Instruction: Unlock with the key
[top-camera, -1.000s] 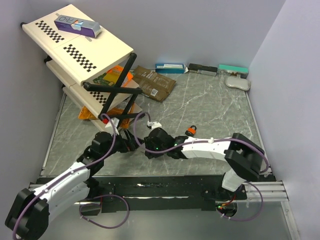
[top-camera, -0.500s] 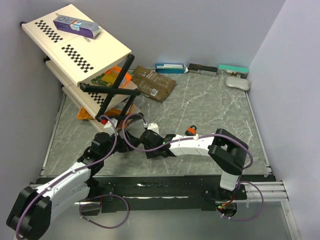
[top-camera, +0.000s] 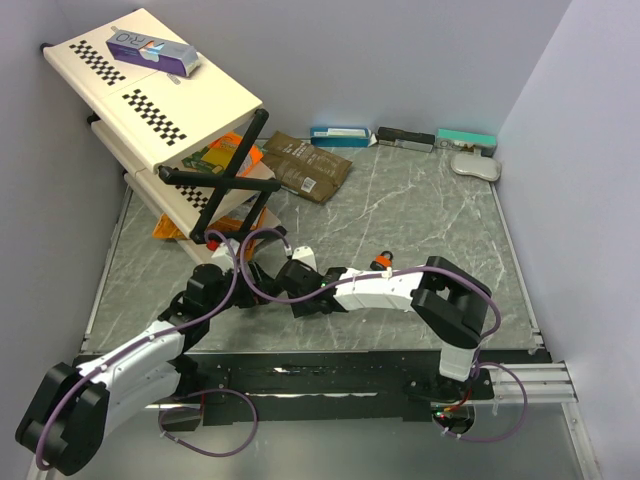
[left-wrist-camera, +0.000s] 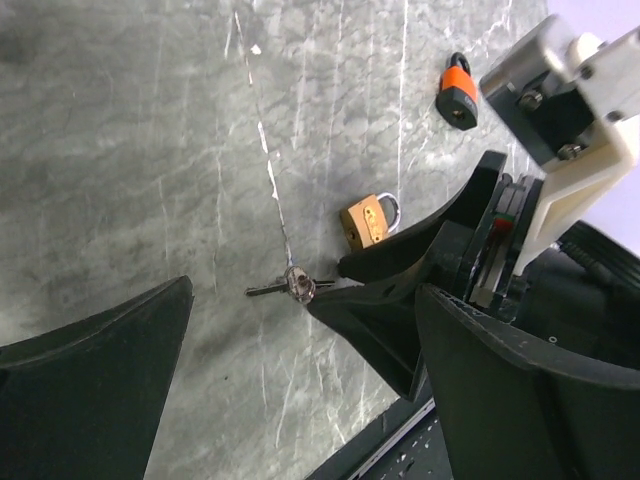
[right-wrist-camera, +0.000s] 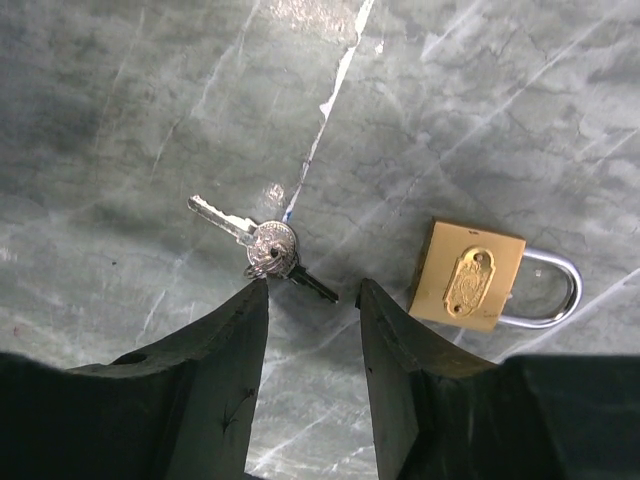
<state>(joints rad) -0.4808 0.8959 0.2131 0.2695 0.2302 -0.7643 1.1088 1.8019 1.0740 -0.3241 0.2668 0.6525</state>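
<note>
Grey marble bench (top-camera: 430, 220). Top view: both arms meet nr front-centre, orange padlock (top-camera: 381, 262) beside R arm.

L wrist: L claw (left-wrist-camera: 305, 310) wide open, empty. Key (left-wrist-camera: 290, 287) flat on bench, brass padlock (left-wrist-camera: 368, 220) nr it.

R wrist: R claw (right-wrist-camera: 312, 300) open, tips either side of key's dark end, no grip.

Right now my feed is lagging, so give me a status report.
Left gripper open, hovering. Right gripper open, fingers astride key end, not gripped. Key flat beside brass padlock, apart. Nothing blocking.

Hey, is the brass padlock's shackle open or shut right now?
Shut: both legs of its loop run into the body of the brass padlock, which lies flat.
</note>
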